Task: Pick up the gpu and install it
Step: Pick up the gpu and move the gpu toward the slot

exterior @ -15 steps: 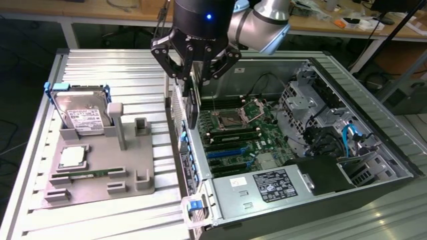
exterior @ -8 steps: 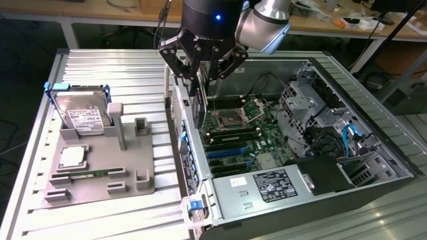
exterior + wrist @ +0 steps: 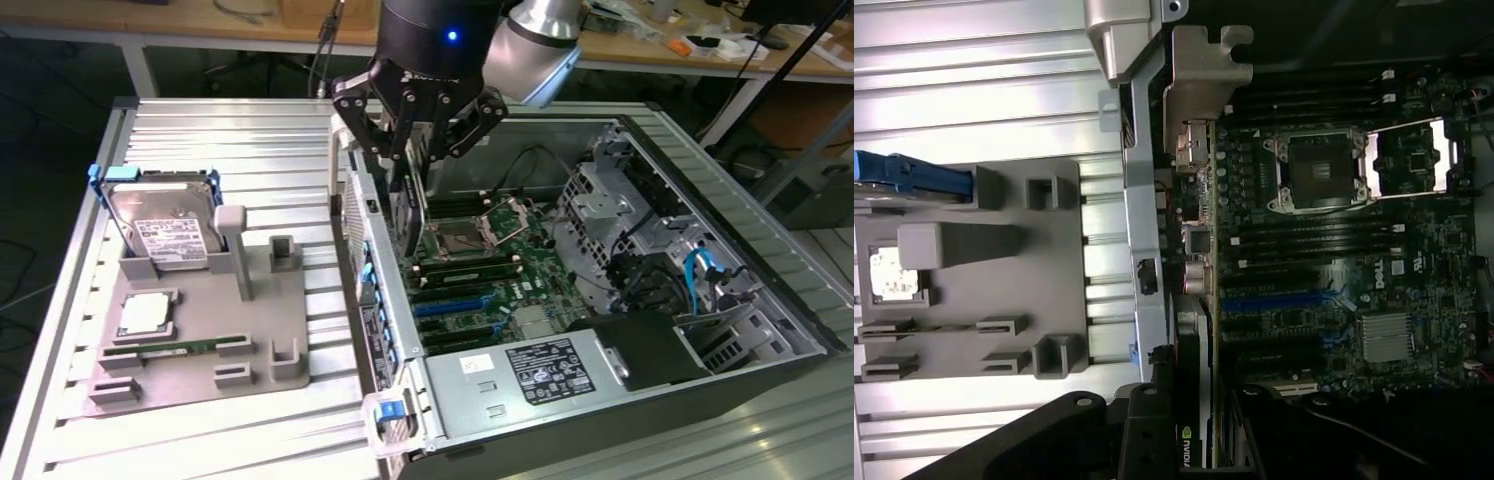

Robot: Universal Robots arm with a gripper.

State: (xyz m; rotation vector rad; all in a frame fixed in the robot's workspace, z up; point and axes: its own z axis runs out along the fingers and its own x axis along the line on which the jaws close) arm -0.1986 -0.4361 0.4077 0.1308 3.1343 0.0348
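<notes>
Fingers (image 3: pixel 387 150) of the gripper (image 3: pixel 416 155) are clamped on the upper edge of the gpu (image 3: pixel 407 215), which hangs edge-down directly beneath them. This vertical hold likely presents its connector edge to the motherboard (image 3: pixel 497 282) slots below, just beside the case rear wall (image 3: pixel 363 250).

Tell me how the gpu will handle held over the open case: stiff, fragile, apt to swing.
The gpu hangs straight on edge from the fingers, so it is probably stiff. It looks thin, so likely light but fragile against the case wall. Gripped at one edge, it may pivot if bumped.
</notes>
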